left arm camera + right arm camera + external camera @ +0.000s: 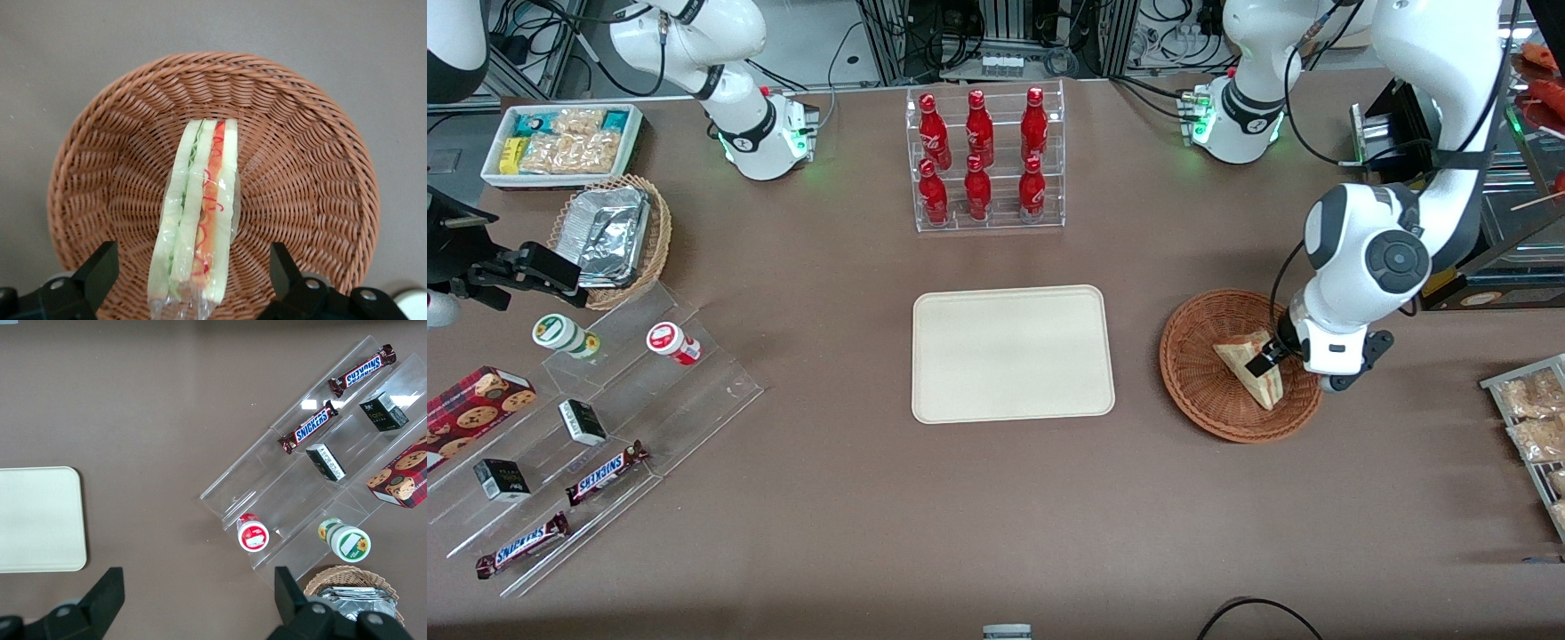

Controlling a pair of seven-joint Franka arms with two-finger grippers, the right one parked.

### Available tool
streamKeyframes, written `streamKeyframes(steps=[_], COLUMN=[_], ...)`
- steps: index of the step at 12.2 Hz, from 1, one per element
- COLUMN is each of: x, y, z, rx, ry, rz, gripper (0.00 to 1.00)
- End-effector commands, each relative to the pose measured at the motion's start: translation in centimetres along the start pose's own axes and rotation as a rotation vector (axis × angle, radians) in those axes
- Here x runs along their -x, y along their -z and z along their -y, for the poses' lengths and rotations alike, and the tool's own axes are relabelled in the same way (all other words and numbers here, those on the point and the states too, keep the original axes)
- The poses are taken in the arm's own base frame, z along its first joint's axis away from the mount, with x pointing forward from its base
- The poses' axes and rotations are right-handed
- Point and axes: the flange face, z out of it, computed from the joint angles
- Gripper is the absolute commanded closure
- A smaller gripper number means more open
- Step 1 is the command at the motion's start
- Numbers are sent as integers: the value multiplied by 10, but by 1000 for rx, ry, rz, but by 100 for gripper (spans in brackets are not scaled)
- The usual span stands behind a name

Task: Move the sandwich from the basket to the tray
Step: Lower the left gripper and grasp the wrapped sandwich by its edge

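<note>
Brown tabletop (854,498) carries all items. Nearest the front camera among the task items, the reddish-brown wicker basket (1199,373) sits toward the working arm's end of the table. The sandwich (1256,371) lies inside the basket (standing on edge, with green and red filling layers visible in the left wrist view (198,223)). The gripper (1267,356) hangs directly over the sandwich; its jaws are spread wide, one finger (100,270) on each side of the wedge, with clear gaps and nothing gripped. The cream tray (1012,353) lies beside the basket, near the table's middle. Farther from the camera, a clear rack (987,160) holds red bottles.
</note>
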Motion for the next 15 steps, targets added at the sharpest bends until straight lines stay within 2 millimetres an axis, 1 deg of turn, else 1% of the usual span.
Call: streamKeyframes(steps=[1,4,5,7,9,10,11,12,13,15], x=[6,6,7,11,11,11,11,11,11,8], y=[-8,-20,-29,-35,-37,-38,-40,-40,-38,-29], z=[1,0,-1,-4,-4,-4,-4,-3,-3,-6], rx=[1,-10,-15,-18,-20,-23,-26,-27,-26,-19], ry=[41,43,39,28,28,31,32,32,29,24], rz=[-13,4,14,19,22,25,29,30,29,19], gripper=[0,0,0,0,1,26,55,75,86,87])
